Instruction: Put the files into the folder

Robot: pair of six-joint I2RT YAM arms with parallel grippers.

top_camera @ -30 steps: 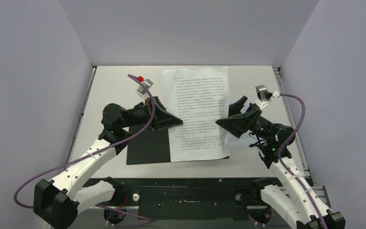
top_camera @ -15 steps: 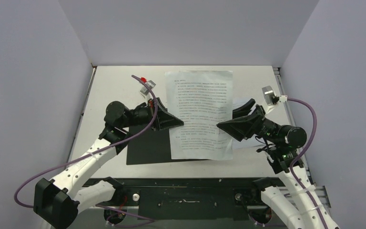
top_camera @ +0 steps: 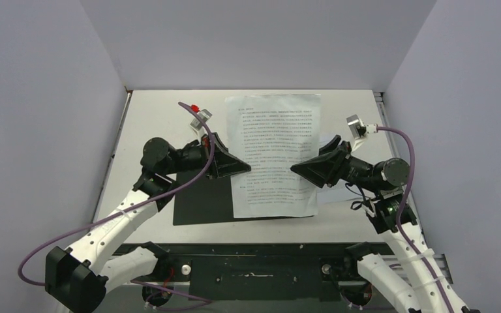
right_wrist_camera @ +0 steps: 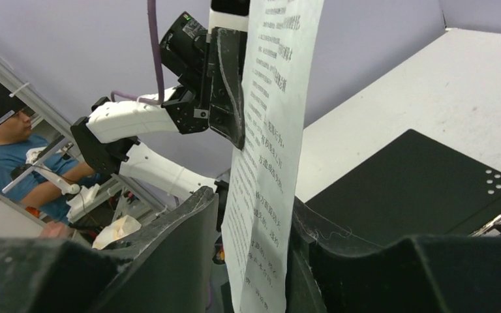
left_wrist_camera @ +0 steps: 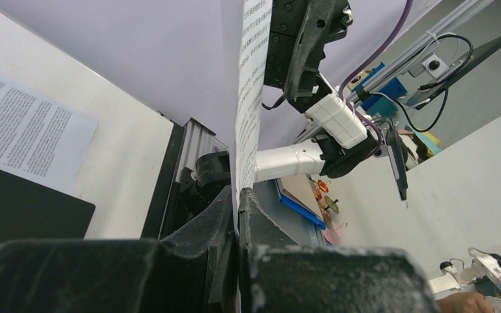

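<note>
Top external view: my left pincer [top_camera: 244, 168] is clenched on the sheet [top_camera: 275, 130], held above the folder [top_camera: 202, 199]; my right pincer [top_camera: 297, 167] straddles its opposite edge, jaws apart.

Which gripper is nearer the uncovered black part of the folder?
Left. The left gripper hangs above that black panel's far right corner, pinching the raised sheet's left edge; the right gripper is across the sheet, at its right edge.
</note>
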